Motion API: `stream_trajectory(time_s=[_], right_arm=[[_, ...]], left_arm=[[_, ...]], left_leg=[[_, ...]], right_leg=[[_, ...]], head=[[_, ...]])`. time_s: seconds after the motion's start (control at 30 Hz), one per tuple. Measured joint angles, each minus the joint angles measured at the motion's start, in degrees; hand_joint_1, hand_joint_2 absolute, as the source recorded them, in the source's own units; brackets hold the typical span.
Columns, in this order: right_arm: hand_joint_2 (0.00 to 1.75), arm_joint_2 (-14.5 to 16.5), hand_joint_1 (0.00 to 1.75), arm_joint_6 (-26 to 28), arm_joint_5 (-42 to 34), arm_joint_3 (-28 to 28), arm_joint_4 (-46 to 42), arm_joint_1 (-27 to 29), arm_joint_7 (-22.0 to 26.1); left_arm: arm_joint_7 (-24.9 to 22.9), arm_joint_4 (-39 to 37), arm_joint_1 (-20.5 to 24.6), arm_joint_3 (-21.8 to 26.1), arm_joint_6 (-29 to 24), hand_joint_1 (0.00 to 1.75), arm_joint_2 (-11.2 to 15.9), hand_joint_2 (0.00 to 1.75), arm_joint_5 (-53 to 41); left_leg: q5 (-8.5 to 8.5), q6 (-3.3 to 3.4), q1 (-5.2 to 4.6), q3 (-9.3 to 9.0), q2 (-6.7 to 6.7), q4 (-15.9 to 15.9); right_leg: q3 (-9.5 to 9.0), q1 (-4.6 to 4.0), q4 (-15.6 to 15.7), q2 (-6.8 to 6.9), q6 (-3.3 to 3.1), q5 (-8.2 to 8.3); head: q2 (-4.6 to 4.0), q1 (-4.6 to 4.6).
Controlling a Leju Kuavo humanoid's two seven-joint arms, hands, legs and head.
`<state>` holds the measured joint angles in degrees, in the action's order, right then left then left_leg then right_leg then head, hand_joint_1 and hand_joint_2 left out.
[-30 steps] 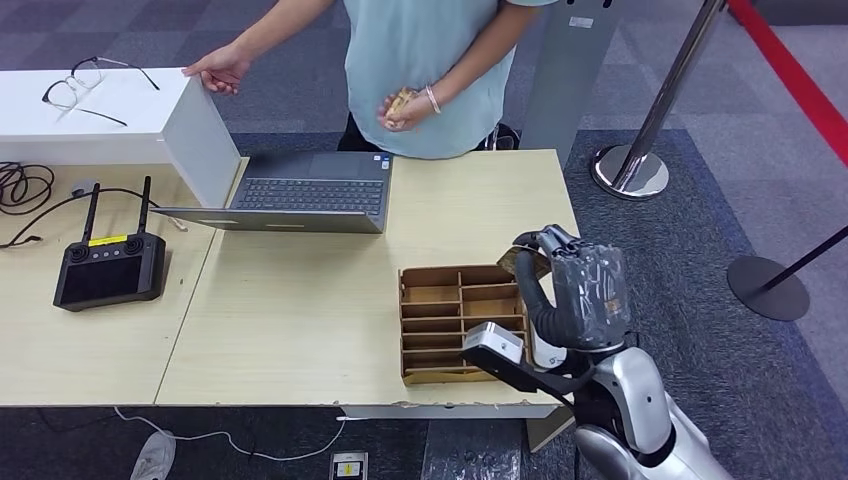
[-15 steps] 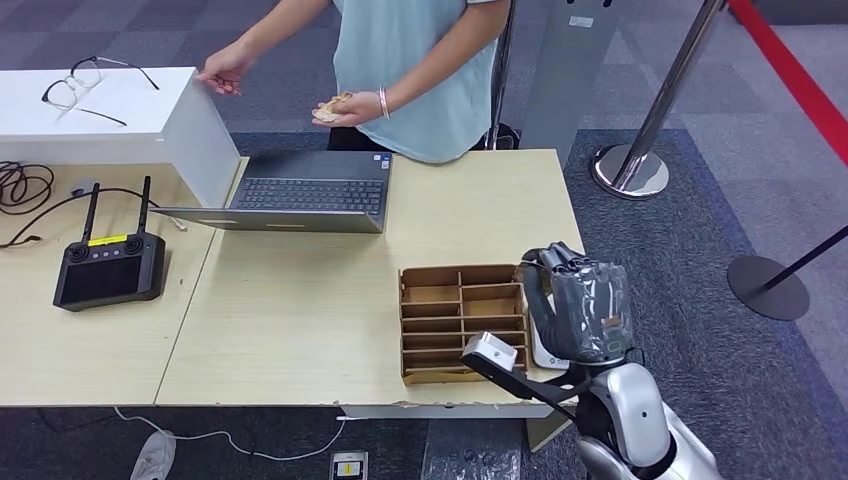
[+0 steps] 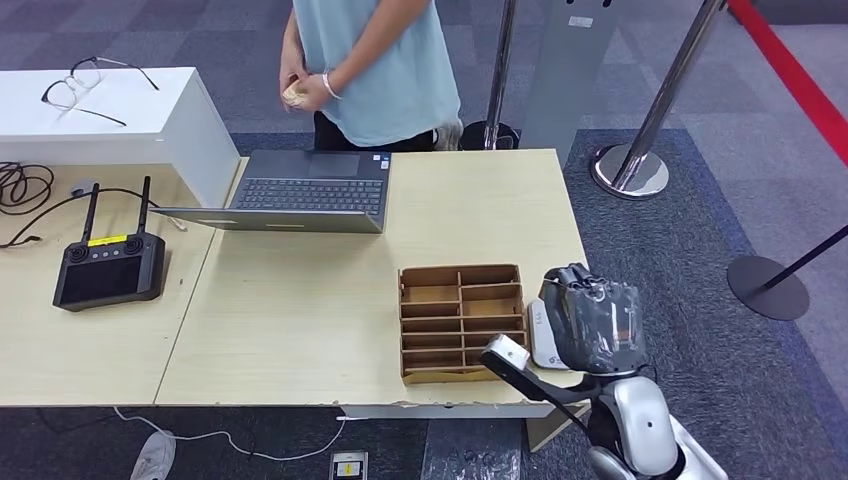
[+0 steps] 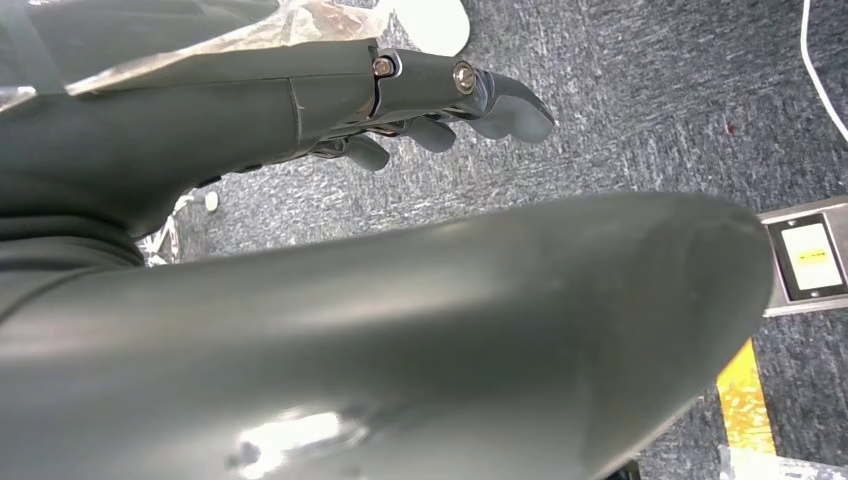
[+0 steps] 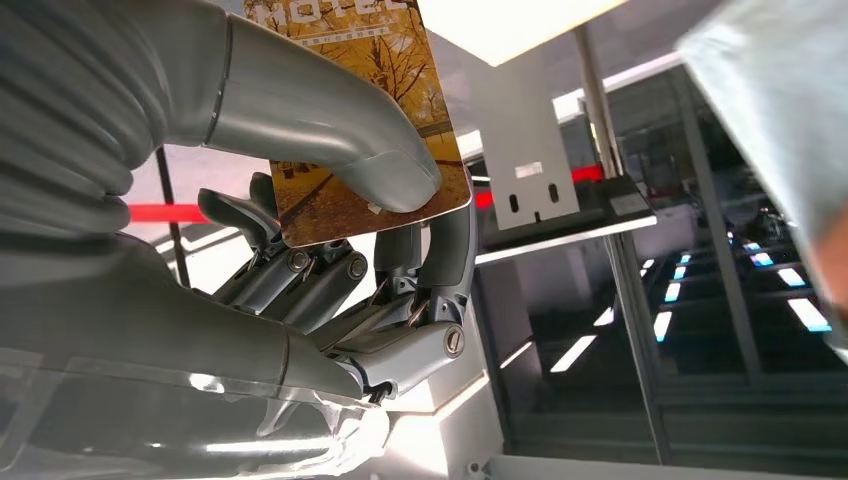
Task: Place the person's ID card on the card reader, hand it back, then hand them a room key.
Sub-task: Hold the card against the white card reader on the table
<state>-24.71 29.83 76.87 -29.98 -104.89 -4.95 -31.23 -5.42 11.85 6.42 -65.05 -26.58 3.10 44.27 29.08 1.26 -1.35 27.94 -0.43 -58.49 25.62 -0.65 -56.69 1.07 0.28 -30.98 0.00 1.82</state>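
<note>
- One room key card (image 5: 365, 120), brown with autumn trees and the letters "HOTEL" along its edge, is pinched in my right robot hand (image 5: 340, 230): the thumb (image 5: 330, 120) lies across its face and the darker fingers (image 5: 300, 275) curl in behind it
- From the head view, my right robot hand (image 3: 592, 325) sits at the right edge of the table (image 3: 300, 310), just beside one brown cardboard organiser (image 3: 462, 322) split into several compartments; the card itself is hidden there by the wrapped hand
- One white card reader (image 3: 541, 335) lies on the table between the organiser and my right robot hand, partly covered by it
- My left robot hand (image 4: 420, 95) hangs over grey carpet, fingers loosely curled and apart, holding nothing
- One person (image 3: 375, 60) in a light blue shirt stands at the far side of the table, both hands together at the waist around something small and tan; I cannot tell what it is
- One open laptop (image 3: 295, 190) lies flat on the far part of the table in front of the person
- One black controller (image 3: 108, 270) with two antennas lies on the table's left part, near dark cables (image 3: 22, 185)
- One pair of glasses (image 3: 85, 82) rests on the white counter (image 3: 150, 120) at the far left
- Three stanchion posts stand on the carpet to the right, with three round bases (image 3: 630, 172) in sight
</note>
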Motion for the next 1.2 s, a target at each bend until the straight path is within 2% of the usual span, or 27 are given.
stream_trajectory(time_s=[1.2], right_arm=[[1.75, 3.6, 1.75, 0.8, -4.0, -3.2, 18.5, -4.5, 2.9]], left_arm=[[0.2, 0.0, 0.2, -0.4, 0.2, 0.0, 0.1, 0.0, -1.7]], left_leg=[[0.0, 0.0, 0.0, 0.04, -0.01, 0.0]], right_leg=[[0.01, 0.0, 0.0, 0.0, 0.0, 0.0]], head=[[0.0, 0.01]])
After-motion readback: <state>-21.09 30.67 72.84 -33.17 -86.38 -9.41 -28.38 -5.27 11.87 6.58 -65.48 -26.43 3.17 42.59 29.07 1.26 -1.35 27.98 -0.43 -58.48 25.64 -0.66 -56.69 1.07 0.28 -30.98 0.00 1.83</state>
